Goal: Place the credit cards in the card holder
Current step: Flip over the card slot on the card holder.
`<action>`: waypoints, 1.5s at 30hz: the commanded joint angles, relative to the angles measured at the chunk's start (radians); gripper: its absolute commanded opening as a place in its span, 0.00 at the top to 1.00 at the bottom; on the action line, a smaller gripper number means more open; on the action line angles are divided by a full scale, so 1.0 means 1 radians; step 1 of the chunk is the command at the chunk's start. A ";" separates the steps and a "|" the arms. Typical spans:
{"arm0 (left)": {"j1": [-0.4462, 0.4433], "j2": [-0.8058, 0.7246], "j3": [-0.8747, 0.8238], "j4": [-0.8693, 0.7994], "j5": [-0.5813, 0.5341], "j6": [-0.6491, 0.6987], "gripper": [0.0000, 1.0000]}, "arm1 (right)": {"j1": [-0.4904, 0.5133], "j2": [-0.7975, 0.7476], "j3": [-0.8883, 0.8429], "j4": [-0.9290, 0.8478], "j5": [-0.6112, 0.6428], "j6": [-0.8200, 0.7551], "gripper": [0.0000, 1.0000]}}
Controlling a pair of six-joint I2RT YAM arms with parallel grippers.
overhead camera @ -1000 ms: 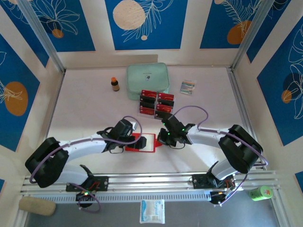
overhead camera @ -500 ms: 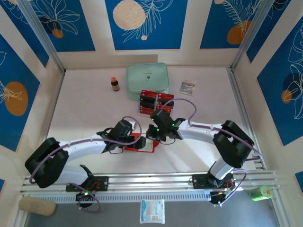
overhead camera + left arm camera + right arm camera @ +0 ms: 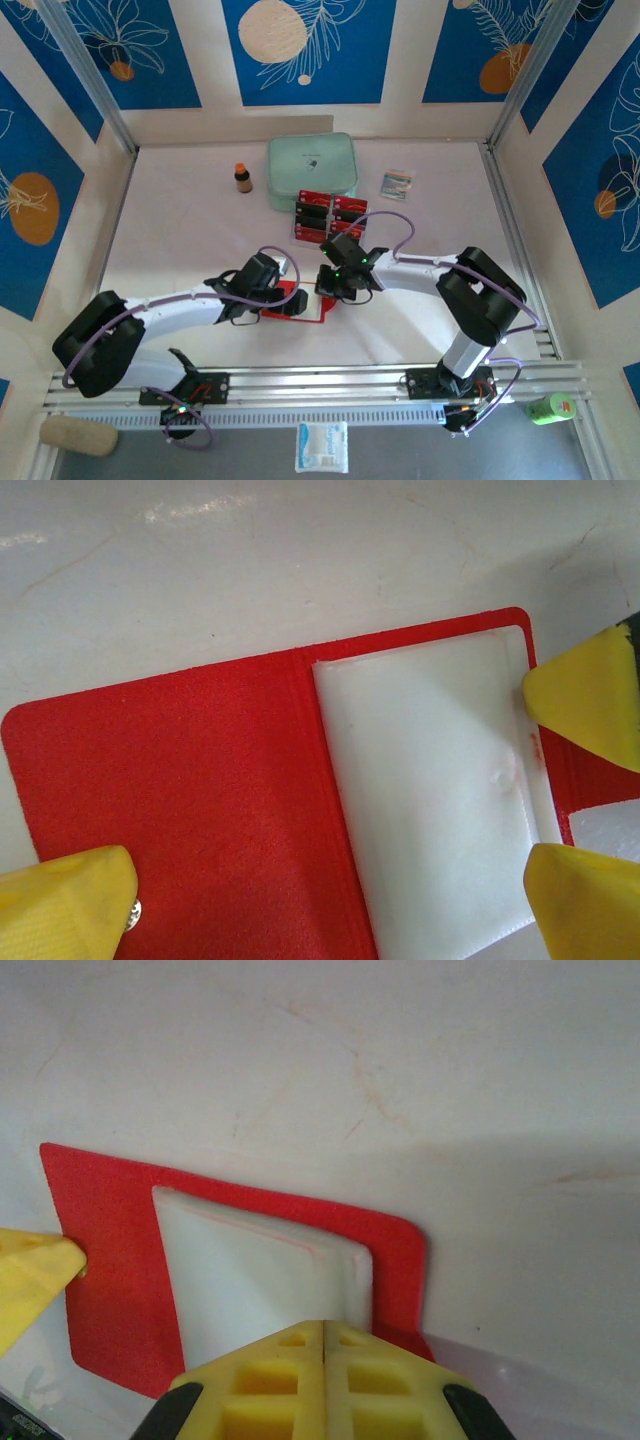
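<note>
The card holder point(image 3: 314, 306) lies open on the table, a red cover point(image 3: 190, 790) with pale clear pockets point(image 3: 430, 790). My left gripper point(image 3: 290, 300) stands open across it: one yellow finger point(image 3: 65, 905) rests by the clasp, the other point(image 3: 585, 900) beyond the pocket side. My right gripper point(image 3: 331, 291) is shut, and its joined yellow tips point(image 3: 325, 1332) press on the near edge of the pockets point(image 3: 250, 1280) with nothing between them. The credit cards point(image 3: 331, 216), red with dark bands, lie in a block on the table behind the right gripper.
A mint-green case point(image 3: 312, 168) sits behind the cards, with a small brown bottle point(image 3: 243, 178) to its left and a striped packet point(image 3: 397, 183) to its right. Blue-panelled walls bound the table on three sides.
My right arm has swung left, from beside the card holder's right edge onto its pocket side, still shut. The left arm and the holder have stayed put.
</note>
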State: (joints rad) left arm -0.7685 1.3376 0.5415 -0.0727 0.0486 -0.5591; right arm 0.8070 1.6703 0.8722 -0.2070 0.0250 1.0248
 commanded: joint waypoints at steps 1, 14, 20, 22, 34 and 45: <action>0.000 0.025 0.012 -0.063 -0.024 0.034 0.00 | -0.008 0.015 -0.011 0.013 -0.036 -0.024 1.00; -0.009 0.038 0.020 -0.067 -0.033 0.034 0.00 | 0.006 -0.034 0.013 0.003 -0.046 -0.029 1.00; -0.010 0.019 0.034 -0.089 -0.033 0.031 0.00 | 0.027 0.016 0.043 -0.009 -0.045 -0.022 1.00; -0.011 0.010 0.042 -0.100 -0.032 0.030 0.00 | 0.029 0.029 0.044 -0.009 -0.042 -0.015 1.00; -0.011 -0.021 0.058 -0.126 -0.001 0.023 0.00 | 0.001 0.087 0.063 -0.034 -0.057 -0.029 1.00; -0.012 0.023 0.016 -0.099 -0.028 0.039 0.00 | -0.002 0.100 0.070 -0.014 -0.106 -0.047 1.00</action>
State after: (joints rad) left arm -0.7746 1.3441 0.5781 -0.1631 0.0288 -0.5392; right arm 0.8093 1.7397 0.9260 -0.2012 -0.0448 0.9943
